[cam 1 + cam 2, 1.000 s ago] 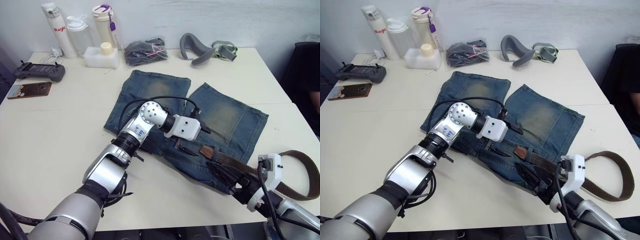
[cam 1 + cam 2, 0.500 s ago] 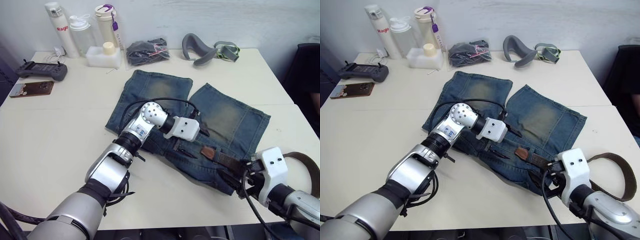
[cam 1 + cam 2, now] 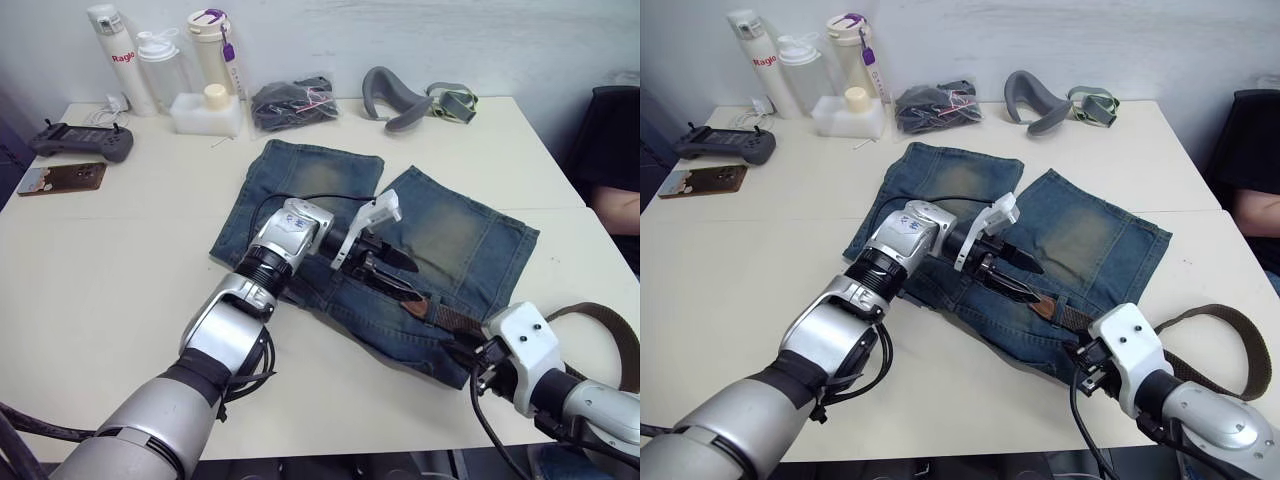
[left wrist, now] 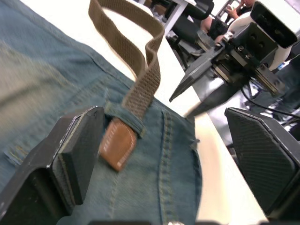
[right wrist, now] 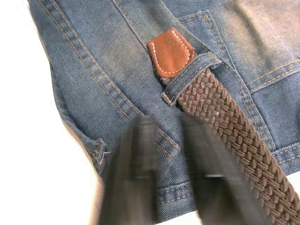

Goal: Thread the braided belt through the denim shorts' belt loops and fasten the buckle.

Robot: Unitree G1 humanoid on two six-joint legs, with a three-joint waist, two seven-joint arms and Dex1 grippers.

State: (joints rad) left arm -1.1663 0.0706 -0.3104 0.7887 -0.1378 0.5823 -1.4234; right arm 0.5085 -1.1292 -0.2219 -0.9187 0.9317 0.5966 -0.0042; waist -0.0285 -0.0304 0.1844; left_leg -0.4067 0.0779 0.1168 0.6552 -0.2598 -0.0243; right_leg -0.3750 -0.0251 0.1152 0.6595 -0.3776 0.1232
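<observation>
Belt (image 5: 220,126): dark-brown braided strap with a tan leather tip (image 5: 172,50). The tip has passed under one belt loop (image 5: 190,77) on the waistband of the shorts (image 3: 440,235) and lies flat on the denim just past it. From the loop the strap runs off the edge of the shorts toward my right side and curls into a loose open loop on the table (image 3: 100,270), beyond my right claw.

Left claw (image 3: 392,272): fingers spread wide, holding nothing. It hovers low over the waistband; the leather tip lies between the two fingers, close to one finger (image 4: 77,154) and well apart from the other.

Right claw (image 3: 1085,362): at the near corner of the shorts, just short of the loop that holds the belt. Its fingers stand slightly parted and grip nothing; the braid runs just beside them.

Shorts: blue denim with faded tan patches, spread flat at the middle of the table, legs pointing away from me, waistband nearest me.

Beyond the shorts, along the far edge of the table: three bottles (image 3: 160,60), a dark bundle in a clear bag (image 3: 292,100), a grey padded strap (image 3: 392,98).

Far left of my left claw: a handheld controller (image 3: 80,142) and a phone (image 3: 58,178).
</observation>
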